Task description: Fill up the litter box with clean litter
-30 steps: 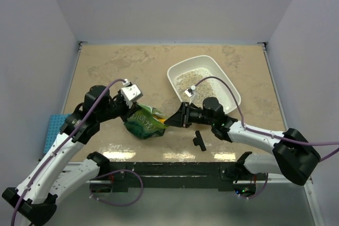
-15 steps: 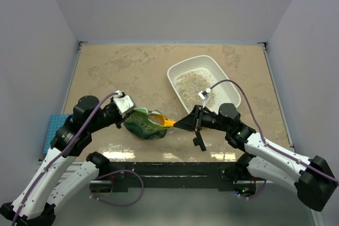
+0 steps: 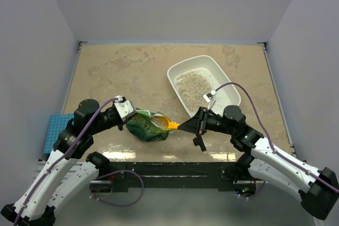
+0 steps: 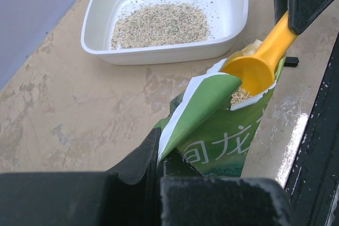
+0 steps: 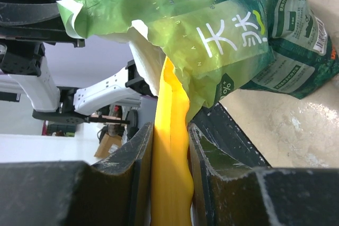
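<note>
While the yellow scoop [image 4: 258,67] sits bowl-first in the mouth of the green bag [image 3: 144,127], it should draw out level, then move slowly toward the litter box [image 3: 229,80], back-right on the worktop [image 3: 116,72] and thinly covered with litter [image 3: 190,84]. Pose: right hand [image 3: 192,125] clamped on the scoop handle, arm low, reaching left; left hand [image 3: 128,115] pinched shut on the bag lip, holding it open.

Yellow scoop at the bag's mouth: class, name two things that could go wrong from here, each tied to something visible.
1. The right gripper holds the yellow scoop in the green bag. The litter box lies apart from it across the table, so granules may spill in transit.
2. The left gripper pinches only the bag's thin flap; it might slip, and the mouth could fold shut.
</note>
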Available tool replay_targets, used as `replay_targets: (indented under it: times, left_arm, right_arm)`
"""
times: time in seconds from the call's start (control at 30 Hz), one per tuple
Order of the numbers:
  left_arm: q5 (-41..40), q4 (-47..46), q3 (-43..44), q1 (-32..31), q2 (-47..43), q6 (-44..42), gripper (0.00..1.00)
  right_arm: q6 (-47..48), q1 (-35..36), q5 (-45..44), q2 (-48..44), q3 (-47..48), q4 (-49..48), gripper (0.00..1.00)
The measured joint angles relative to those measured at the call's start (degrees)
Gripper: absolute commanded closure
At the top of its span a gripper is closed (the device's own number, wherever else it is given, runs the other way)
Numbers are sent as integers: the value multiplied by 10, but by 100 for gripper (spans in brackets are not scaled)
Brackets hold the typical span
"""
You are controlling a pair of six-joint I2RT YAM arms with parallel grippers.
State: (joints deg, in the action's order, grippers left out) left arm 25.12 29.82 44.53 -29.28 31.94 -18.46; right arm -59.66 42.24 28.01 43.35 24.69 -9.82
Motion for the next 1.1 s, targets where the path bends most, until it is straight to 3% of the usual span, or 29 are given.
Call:
replay_targets:
  times: [0.57,1.1]
  left_arm:
    - [19,-79,-57,3,-17,1,100]
    - [60,-133,-91,0,3,24,100]
  right_arm:
    - [1,-3,-10,15,101,147,100]
    - [-2,-3,-36,-57,109,237,100]
